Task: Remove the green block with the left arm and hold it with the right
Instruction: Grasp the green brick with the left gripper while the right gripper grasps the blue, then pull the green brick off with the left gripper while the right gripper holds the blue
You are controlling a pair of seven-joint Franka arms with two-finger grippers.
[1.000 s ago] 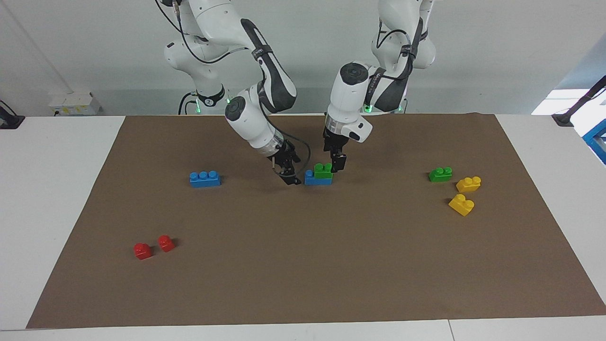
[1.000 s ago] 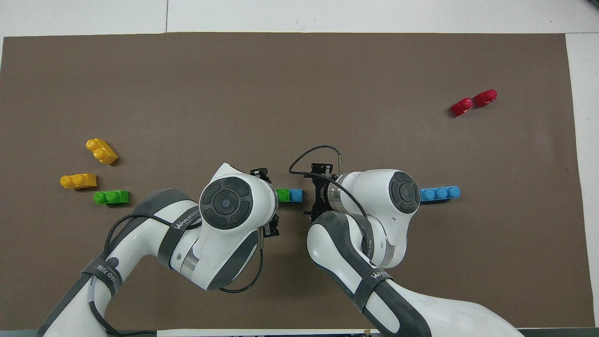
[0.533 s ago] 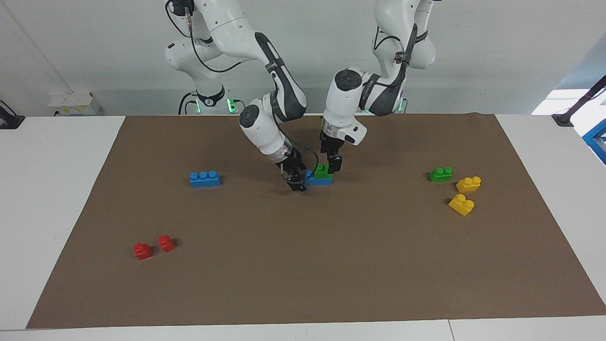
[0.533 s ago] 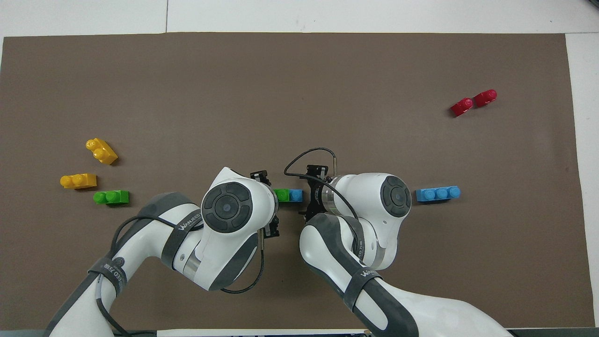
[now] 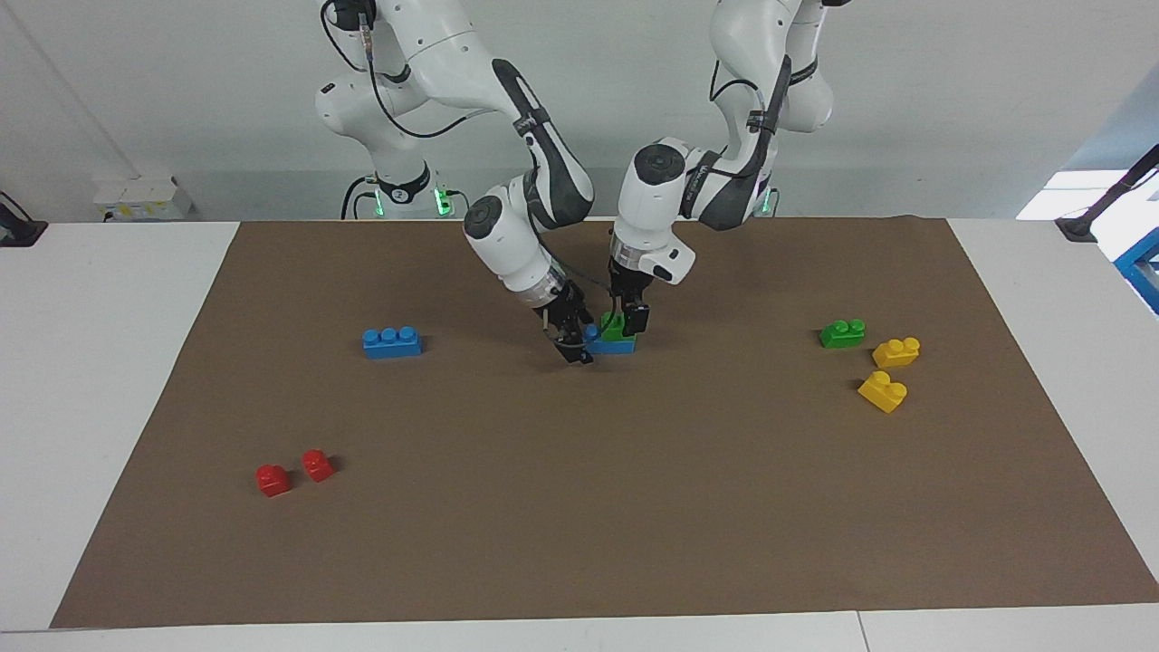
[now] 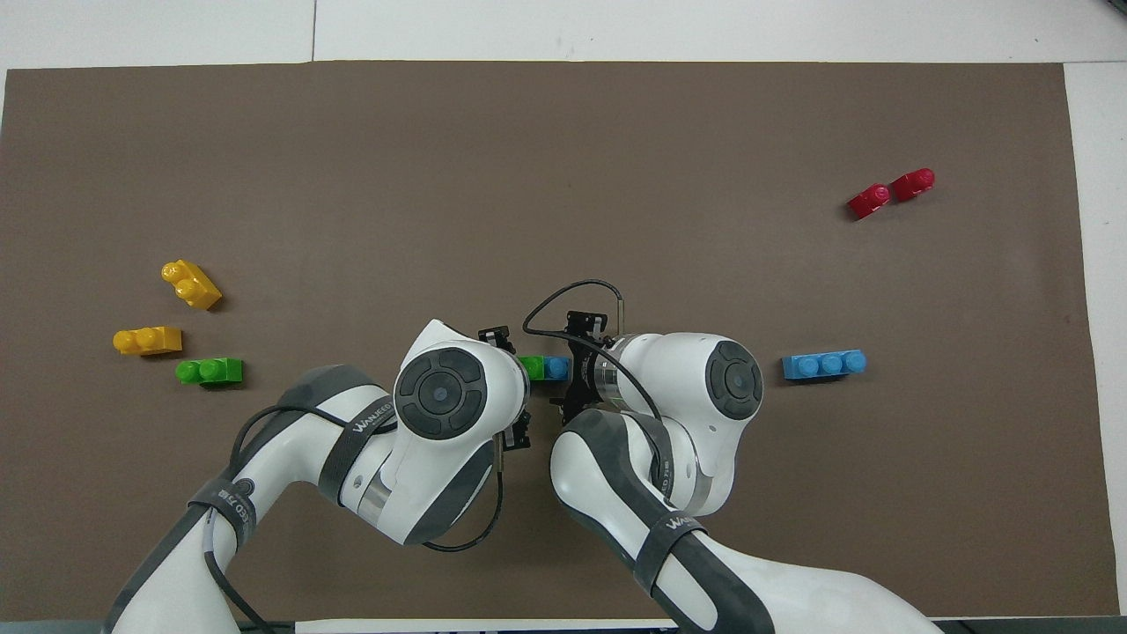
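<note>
The green block [image 5: 618, 330] sits stacked on a blue brick [image 5: 608, 343] near the middle of the brown mat [image 5: 579, 507], on the end of that brick toward the left arm's end of the surface. The left gripper [image 5: 631, 319] is down at this green block, with one dark finger showing against the block's end toward the left arm; whether its jaws are pinching the block or just spread beside it cannot be told, since the block and the wrist hide the other finger. The right gripper [image 5: 574, 344] is tilted in low at the blue brick's end toward the right arm, its tip touching or nearly touching that end; its jaws are open.

In the overhead view both wrists cover most of the pair, leaving only a short strip of green [image 6: 532, 367] and blue [image 6: 556, 367] between them, and neither gripper's tips can be made out there.

The stacked pair's long axis runs from one arm's end of the surface to the other, studs up.

A second green block [image 5: 842, 333] lies well apart toward the left arm's end, just beside two yellow bricks [image 5: 895, 351]. Another blue brick [image 5: 392, 341], with three studs, lies toward the right arm's end, and two red bricks [image 5: 293, 473] lie farther from the robots.
</note>
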